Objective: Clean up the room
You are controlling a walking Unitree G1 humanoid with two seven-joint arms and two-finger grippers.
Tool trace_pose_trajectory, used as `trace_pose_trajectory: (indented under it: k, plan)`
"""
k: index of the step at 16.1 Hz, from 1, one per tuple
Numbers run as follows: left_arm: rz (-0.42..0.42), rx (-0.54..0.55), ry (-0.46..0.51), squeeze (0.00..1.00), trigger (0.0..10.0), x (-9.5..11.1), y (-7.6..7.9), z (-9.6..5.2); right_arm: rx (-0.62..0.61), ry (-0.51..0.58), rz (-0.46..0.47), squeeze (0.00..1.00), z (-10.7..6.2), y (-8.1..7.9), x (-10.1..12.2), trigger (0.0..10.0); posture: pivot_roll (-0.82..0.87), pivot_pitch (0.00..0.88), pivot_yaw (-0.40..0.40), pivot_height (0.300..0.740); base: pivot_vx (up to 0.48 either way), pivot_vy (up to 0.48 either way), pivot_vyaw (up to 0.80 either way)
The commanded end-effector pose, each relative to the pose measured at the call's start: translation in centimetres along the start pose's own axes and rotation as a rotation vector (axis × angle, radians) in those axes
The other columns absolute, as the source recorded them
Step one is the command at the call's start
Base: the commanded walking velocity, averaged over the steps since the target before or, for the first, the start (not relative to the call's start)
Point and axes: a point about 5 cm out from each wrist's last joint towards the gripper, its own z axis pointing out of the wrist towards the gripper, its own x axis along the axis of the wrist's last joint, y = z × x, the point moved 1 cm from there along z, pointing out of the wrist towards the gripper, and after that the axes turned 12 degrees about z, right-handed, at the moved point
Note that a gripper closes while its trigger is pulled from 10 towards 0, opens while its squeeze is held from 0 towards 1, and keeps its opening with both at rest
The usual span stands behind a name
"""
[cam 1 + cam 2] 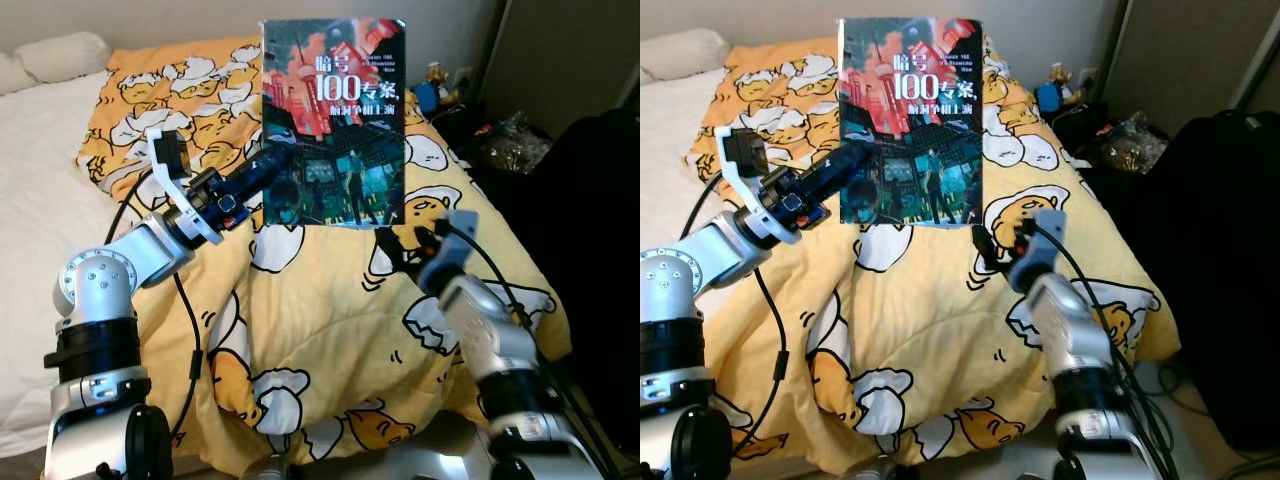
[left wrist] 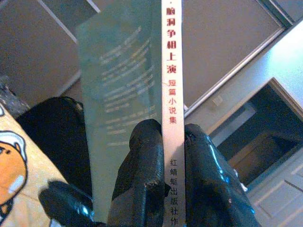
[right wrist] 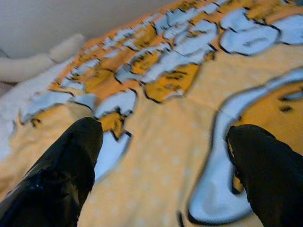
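Note:
A paperback book (image 1: 335, 120) with a red and teal city cover and white Chinese title stands upright in the air above the bed. My left gripper (image 1: 268, 168) is shut on its lower left edge. In the left wrist view the black fingers (image 2: 142, 179) pinch the book (image 2: 118, 85) at its white spine. My right gripper (image 1: 395, 245) hovers low over the yellow blanket (image 1: 320, 320), just below the book's lower right corner and apart from it. In the right wrist view the right gripper (image 3: 165, 156) is open, with only blanket (image 3: 161, 142) between its fingers.
The yellow cartoon-print blanket covers the bed. A white sheet (image 1: 40, 170) and pillow (image 1: 60, 55) lie to the left. Small toys (image 1: 435, 85) sit by the wall at the back right. A dark bag (image 1: 590, 200) and clutter (image 1: 510, 145) stand beside the bed's right edge.

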Motion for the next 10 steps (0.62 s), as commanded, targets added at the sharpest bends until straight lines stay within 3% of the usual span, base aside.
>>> trace_pose_trajectory:
  k: [1, 3, 6, 9, 10]
  plan:
    - [0.019, -0.031, 0.015, 0.00, 0.0, 0.6, 0.7, 0.2, 0.068, 0.025, 0.002, 0.00, 0.7, -1.5, 0.6, 10.0, 0.07, 0.000, 0.132, 0.740, 0.000, 0.000, 0.00]
    - [-0.021, -0.033, 0.034, 0.00, 0.0, 0.2, 0.7, 0.4, 0.227, 0.003, 0.017, 0.00, 1.0, -4.0, 0.0, 10.0, 0.07, 0.000, 0.128, 0.740, 0.000, 0.000, 0.00]
    - [-0.042, -0.041, 0.056, 0.00, 0.0, 0.1, 0.8, 0.7, 0.324, -0.042, 0.031, 0.00, 0.7, -5.3, -1.1, 10.0, 0.07, 0.000, 0.124, 0.740, 0.000, 0.000, 0.00]
    - [-0.043, 0.020, 0.064, 0.00, 0.0, -0.1, 0.0, 0.1, 0.420, 0.055, 0.216, 0.00, -0.3, -5.8, 0.5, 10.0, 0.06, 0.000, 0.123, 0.740, 0.000, 0.000, 0.00]
    - [-0.043, 0.027, 0.067, 0.00, 0.0, -0.1, -0.1, 0.0, 0.431, 0.066, 0.231, 0.00, -0.5, -5.9, 0.7, 10.0, 0.06, 0.000, 0.123, 0.740, 0.000, 0.000, 0.00]
